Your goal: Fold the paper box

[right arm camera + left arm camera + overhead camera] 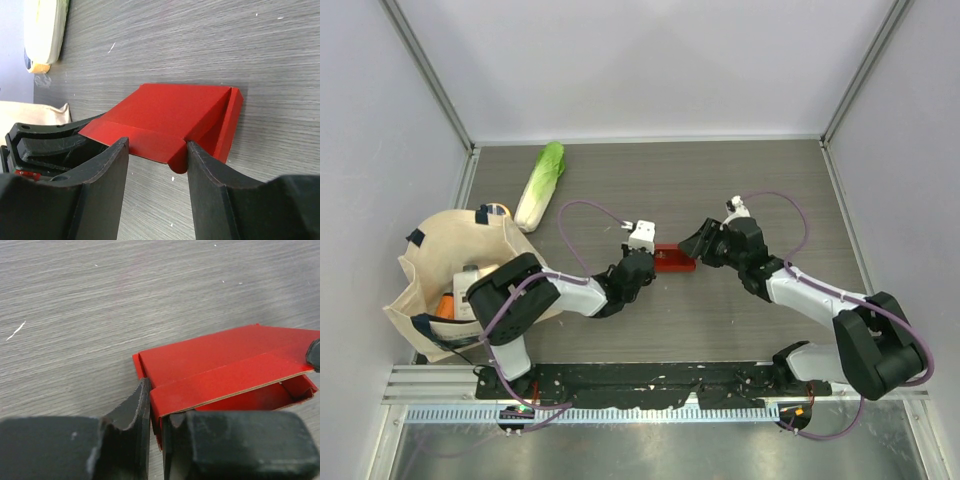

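Observation:
The red paper box [674,260] lies mid-table, partly folded, with a lid flap raised over its open tray. My left gripper [646,264] is at the box's left end. In the left wrist view, the left gripper [156,415] is shut on the box's [215,360] end wall, which sits between its fingers [134,412]. My right gripper [698,246] is at the box's right end. In the right wrist view, the right gripper [156,152] is open and straddles the edge of the box's flap [165,112]. Its right finger [210,170] touches the flap's rounded tab.
A beige tote bag [445,265] with orange items inside sits at the left, also showing in the right wrist view [30,112]. A napa cabbage [540,185] lies behind it at the back left and shows in the right wrist view [45,30]. White walls enclose the table.

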Controlling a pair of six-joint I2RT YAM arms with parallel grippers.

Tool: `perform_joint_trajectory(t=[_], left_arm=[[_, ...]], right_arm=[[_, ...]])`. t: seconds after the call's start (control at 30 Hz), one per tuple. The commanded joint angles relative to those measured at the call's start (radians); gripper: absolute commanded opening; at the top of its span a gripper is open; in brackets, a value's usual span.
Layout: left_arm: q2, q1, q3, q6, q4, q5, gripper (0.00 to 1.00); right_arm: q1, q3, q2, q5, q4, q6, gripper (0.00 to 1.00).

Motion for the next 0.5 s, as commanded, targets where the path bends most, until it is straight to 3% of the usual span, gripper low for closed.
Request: perform_joint_trajectory(t=[0.0,0.2,0.47], left_arm=[[-0.052,-0.024,-0.018,-0.016,-0.013,0.194,0.17],[-0.126,-0.024,-0.055,0.001,-0.039,0.256,0.25],[-0.266,-0.024,-0.108,-0.031,-0.183,0.375,0.55]], right_arm=[[0.039,-0.038,-0.030,0.004,0.016,-0.056,0.38],[0.060,-0.079,-0.039,0.036,0.039,-0.068,0.36],[0.065,-0.099,-0.050,0.076,0.013,-0.088,0.36]])
